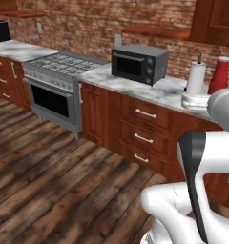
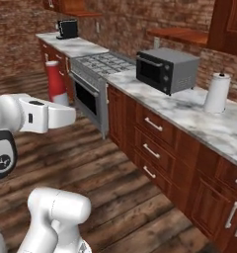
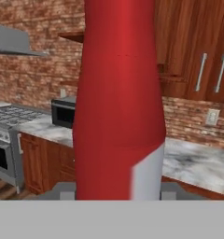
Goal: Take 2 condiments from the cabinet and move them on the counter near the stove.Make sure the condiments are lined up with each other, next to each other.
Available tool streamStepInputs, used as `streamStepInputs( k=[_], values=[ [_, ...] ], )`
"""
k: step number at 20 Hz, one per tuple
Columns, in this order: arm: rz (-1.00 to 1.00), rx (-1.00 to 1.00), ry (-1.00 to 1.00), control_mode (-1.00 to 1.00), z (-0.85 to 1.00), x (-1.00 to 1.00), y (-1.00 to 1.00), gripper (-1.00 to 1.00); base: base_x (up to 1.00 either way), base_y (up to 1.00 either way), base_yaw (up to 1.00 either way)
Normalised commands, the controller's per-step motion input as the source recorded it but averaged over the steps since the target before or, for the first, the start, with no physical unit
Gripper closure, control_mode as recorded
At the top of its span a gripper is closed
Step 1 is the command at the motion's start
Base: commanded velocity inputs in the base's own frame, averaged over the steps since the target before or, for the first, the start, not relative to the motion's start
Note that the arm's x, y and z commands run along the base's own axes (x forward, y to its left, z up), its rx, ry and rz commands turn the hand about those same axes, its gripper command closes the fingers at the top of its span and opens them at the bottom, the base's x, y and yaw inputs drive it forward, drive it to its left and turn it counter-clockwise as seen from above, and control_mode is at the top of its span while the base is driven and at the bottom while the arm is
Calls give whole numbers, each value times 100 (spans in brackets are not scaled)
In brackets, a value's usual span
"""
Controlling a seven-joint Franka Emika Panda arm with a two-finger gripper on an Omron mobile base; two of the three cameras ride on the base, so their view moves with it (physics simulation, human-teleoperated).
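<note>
Gripper (image 3: 118,193) is pinching the red bottle (image 3: 118,102), up in the air, well short of the stove (image 2: 98,66). Robot should keep it upright and set it down gently right beside the stove.

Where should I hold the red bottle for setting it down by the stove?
Around the red bottle at its body, from the side, jaws level, as the gripper grips it now. It's tall, slim and upright, so a side hold probably leaves its base free to land.
</note>
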Motion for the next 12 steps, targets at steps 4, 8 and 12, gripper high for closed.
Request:
streamStepInputs(
  k=[4,8,12],
  values=[
    [0,0,0,100,0,0,0,100,76,64,11],
    [0,0,0,100,0,0,0,100,100,74,3],
    [0,0,0,100,0,0,0,100,100,96,0]
  ],
)
